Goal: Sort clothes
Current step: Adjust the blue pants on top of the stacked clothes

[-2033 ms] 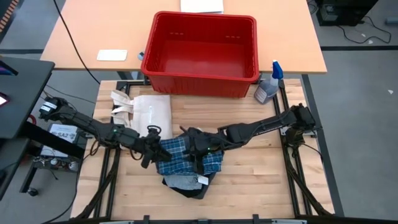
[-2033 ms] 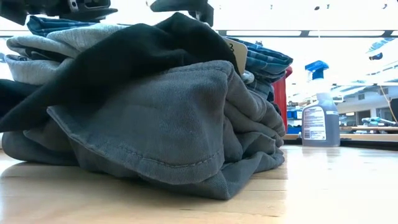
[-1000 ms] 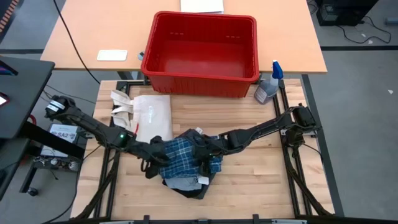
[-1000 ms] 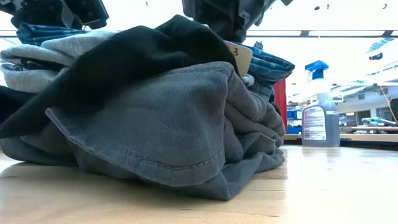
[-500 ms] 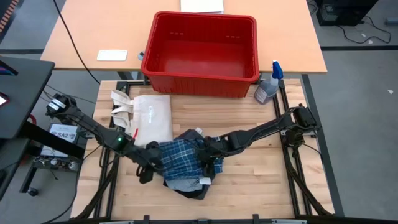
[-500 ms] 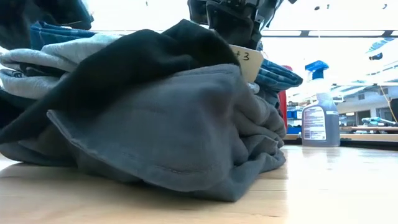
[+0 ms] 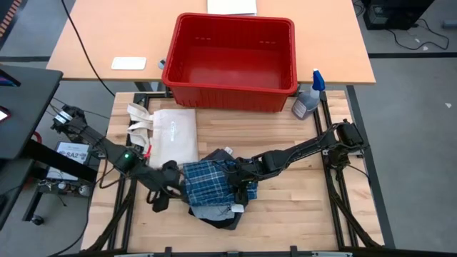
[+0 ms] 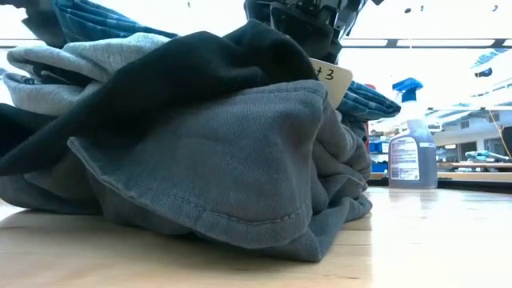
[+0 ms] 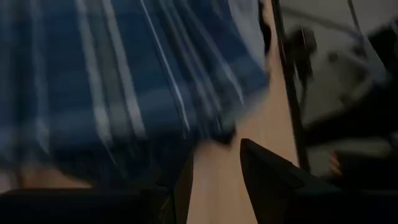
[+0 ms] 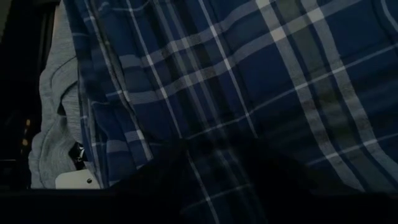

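Table: a pale wood-plank tabletop (image 7: 300, 207), with the clothes heap as the landmark.
Grey shorts (image 8: 232, 176): the nearest layer of the heap, crumpled on the wood.
Black piece (image 8: 200, 68): draped over the shorts, under the plaid.
Paper tag (image 8: 330, 80): sticking out of the heap's right side, a handwritten 3 on it.
Plaid piece (image 7: 207, 180): blue and white, on top of the heap, lying between the two grippers.
Left gripper (image 7: 175, 178): at the plaid's left edge; the wrist camera shows bare wood between its fingers, not closed on the plaid.
Right gripper (image 7: 239, 173): at the plaid's right edge, fingers buried in the fabric, partly open.
Tote bag (image 7: 171, 134): cream-white, flat, just behind-left of the heap.
Spray bottle (image 7: 308, 98): well behind-right of the heap.
Red basket (image 7: 230, 61): beyond the heap, on the farther table.
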`<action>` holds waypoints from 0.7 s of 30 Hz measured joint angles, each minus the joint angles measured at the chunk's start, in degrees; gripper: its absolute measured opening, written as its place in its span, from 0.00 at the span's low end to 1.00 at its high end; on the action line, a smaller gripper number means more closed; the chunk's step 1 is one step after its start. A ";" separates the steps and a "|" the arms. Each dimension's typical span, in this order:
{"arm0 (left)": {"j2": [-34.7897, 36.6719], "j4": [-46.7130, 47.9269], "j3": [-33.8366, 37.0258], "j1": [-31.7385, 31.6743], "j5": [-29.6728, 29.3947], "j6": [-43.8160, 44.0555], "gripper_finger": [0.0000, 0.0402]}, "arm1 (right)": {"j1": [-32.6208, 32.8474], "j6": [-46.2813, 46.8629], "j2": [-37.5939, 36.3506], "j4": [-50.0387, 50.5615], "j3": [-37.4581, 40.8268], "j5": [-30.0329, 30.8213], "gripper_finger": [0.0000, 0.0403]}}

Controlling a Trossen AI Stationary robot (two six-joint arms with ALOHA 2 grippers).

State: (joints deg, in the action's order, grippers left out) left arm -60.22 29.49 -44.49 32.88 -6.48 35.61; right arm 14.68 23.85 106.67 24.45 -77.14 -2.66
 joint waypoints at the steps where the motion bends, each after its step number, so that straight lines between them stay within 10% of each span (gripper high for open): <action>1: -0.04 -1.56 0.03 -0.19 -2.75 -0.72 0.34 | 0.00 0.00 0.00 -0.02 0.00 0.00 0.46; 9: -2.83 -15.89 1.79 -3.93 -20.40 -7.92 0.34 | 0.00 0.20 0.02 -0.40 0.00 0.00 0.46; 21: -17.26 -20.88 1.88 -7.37 -8.32 -6.52 0.34 | 0.00 0.22 0.05 -1.84 0.00 -0.20 0.46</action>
State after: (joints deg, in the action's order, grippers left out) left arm -77.48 8.61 -42.61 25.52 -14.79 29.09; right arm 14.68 24.08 106.73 22.60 -77.14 -2.85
